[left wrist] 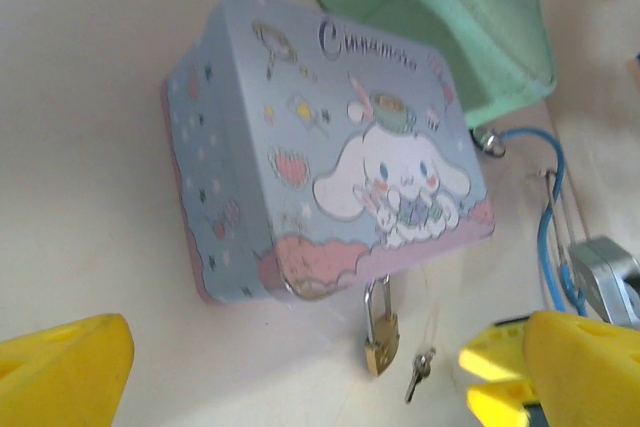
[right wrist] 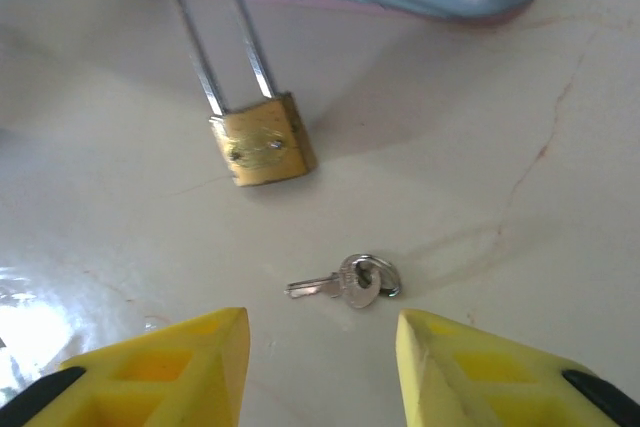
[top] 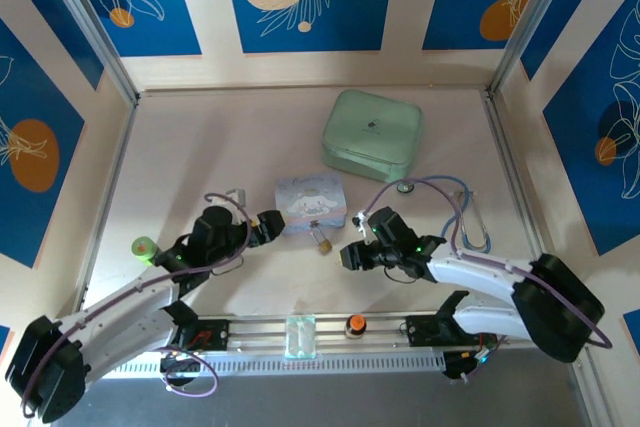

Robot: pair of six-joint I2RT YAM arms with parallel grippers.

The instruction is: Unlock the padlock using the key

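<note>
Padlock, place: the padlock [right wrist: 262, 142] lies flat on the desk [top: 200, 167], just off the near edge of the pale-blue tin [left wrist: 330, 147], between the two arms in the top view [top: 322, 240].
Padlock, axis: the long axis runs from the tin's edge towards the arms. The shackle end is at the tin and hooked at its rim. The body end points away from the tin.
Padlock, look: small brass-gold block, scuffed on its face, with a long thin silver shackle. Both legs of the shackle go into the body.
Key, place: the key [right wrist: 345, 285] lies flat on the desk, near the padlock's body and apart from it, on the side away from the tin [left wrist: 419, 375].
Key, axis: in the right wrist view it lies crosswise, blade to the left and head to the right.
Key, look: tiny, silvery and flat, with a small ring through its head.
Right claw: the right claw [right wrist: 320, 347] is low over the desk and partly open. Its yellow fingers [right wrist: 190, 357] are apart and grip nothing. The key lies just ahead of the gap, not touched.
Left claw: the left claw [left wrist: 300, 367] is spread wide and holds nothing. It faces the tin and padlock.
Beyond the tin: a green case [top: 372, 134] and a stethoscope [top: 450, 197].
</note>
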